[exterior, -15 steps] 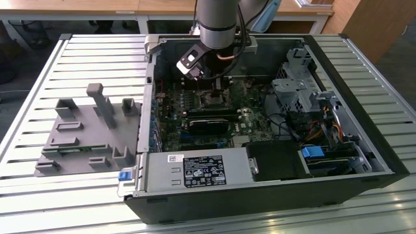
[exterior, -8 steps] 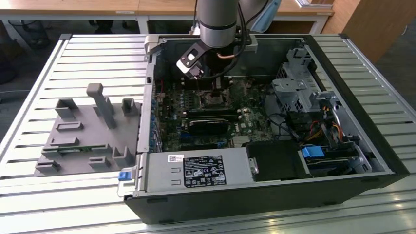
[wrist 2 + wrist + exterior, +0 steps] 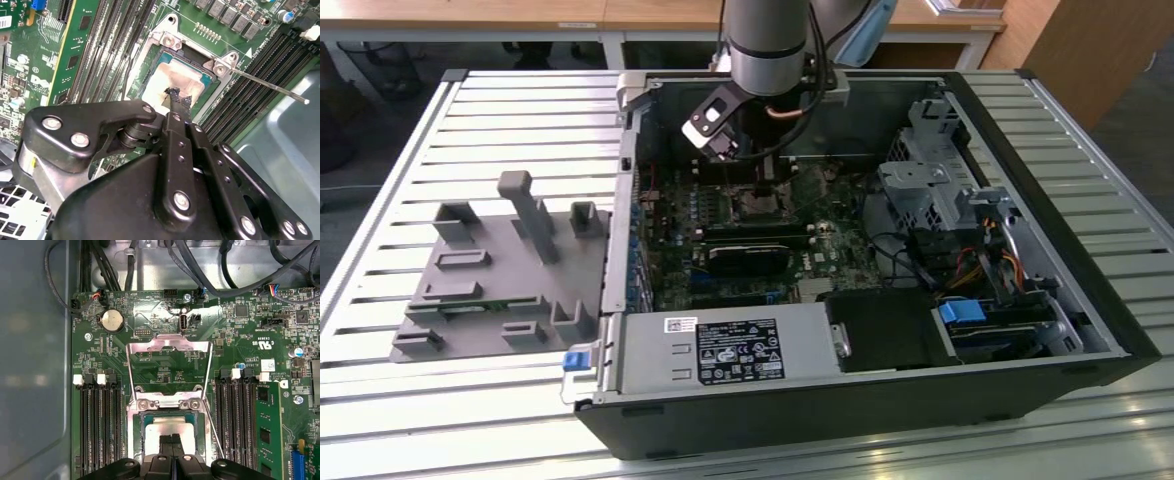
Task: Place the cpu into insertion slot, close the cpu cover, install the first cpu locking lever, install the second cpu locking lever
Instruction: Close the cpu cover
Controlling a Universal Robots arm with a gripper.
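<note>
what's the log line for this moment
pincer shut, over cpu | cpu in insertion slot | cpu cover open | locking lever unlatched

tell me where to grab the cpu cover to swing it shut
Probably the cross bar at the free end of the cpu cover, opposite its hinge at the insertion slot. The cover stands swung open, so that bar sits clear of the board; come down from above, pinching its two faces.
</note>
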